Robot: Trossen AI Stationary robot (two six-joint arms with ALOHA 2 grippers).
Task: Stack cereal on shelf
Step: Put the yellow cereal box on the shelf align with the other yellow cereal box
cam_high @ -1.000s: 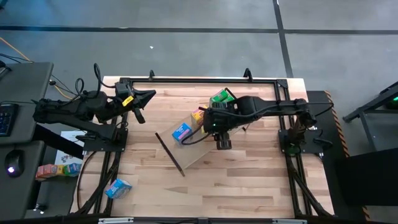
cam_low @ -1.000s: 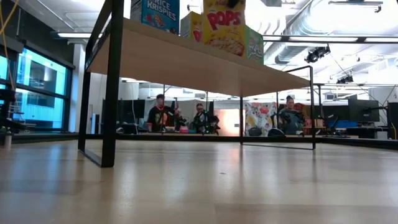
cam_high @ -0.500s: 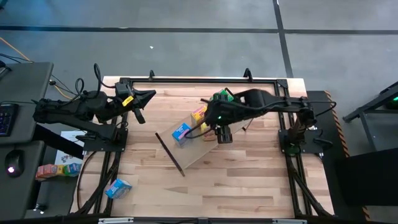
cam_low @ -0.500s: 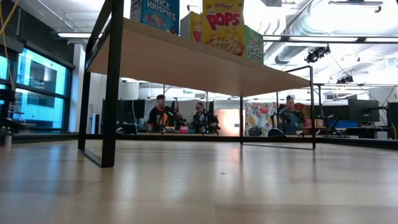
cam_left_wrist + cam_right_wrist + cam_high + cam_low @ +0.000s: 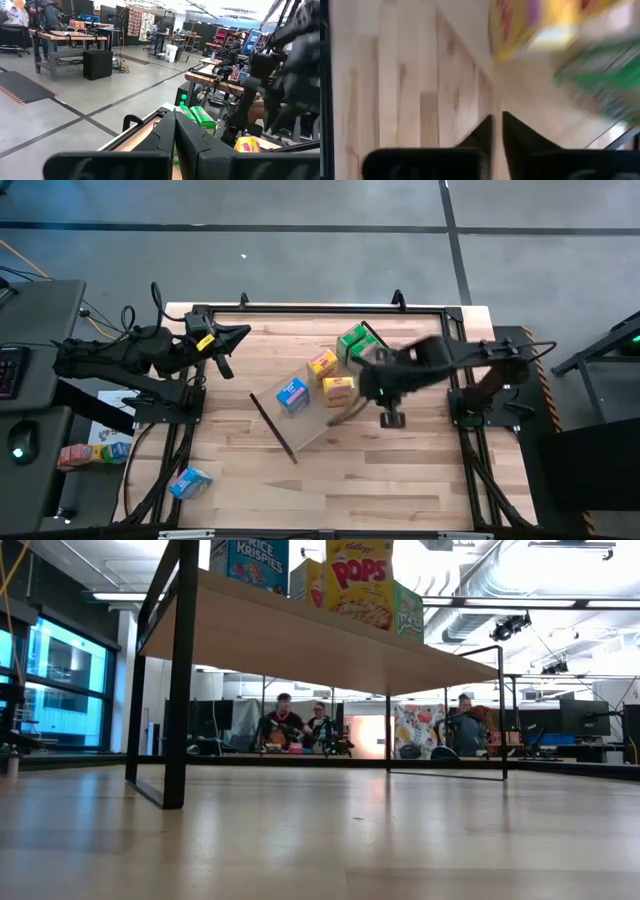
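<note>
The light-wood shelf (image 5: 312, 418) stands slantwise at the table's middle; in the low view its board (image 5: 300, 640) is raised on dark end frames. On it stand a blue box (image 5: 292, 394), two yellow boxes (image 5: 321, 364) (image 5: 339, 388) and green boxes (image 5: 355, 340). The low view shows the blue box (image 5: 250, 562), a yellow box (image 5: 360, 580) and a green box (image 5: 407, 610) upright on their bottoms. My right gripper (image 5: 391, 418) (image 5: 497, 125) is shut and empty, right of the shelf. My left gripper (image 5: 236, 335) (image 5: 175, 132) is shut and empty at the far left.
Another blue box (image 5: 189, 481) lies on the tabletop near the near left corner. A dark frame (image 5: 320, 308) runs along the table's far edge. More small boxes (image 5: 85, 452) lie on a side surface off the table's left. People sit in the room behind (image 5: 285, 725).
My right gripper has drawn away from above the shelf toward the table's right edge and a little toward the near edge. The yellow box it stood over now shows uncovered, standing on the shelf.
</note>
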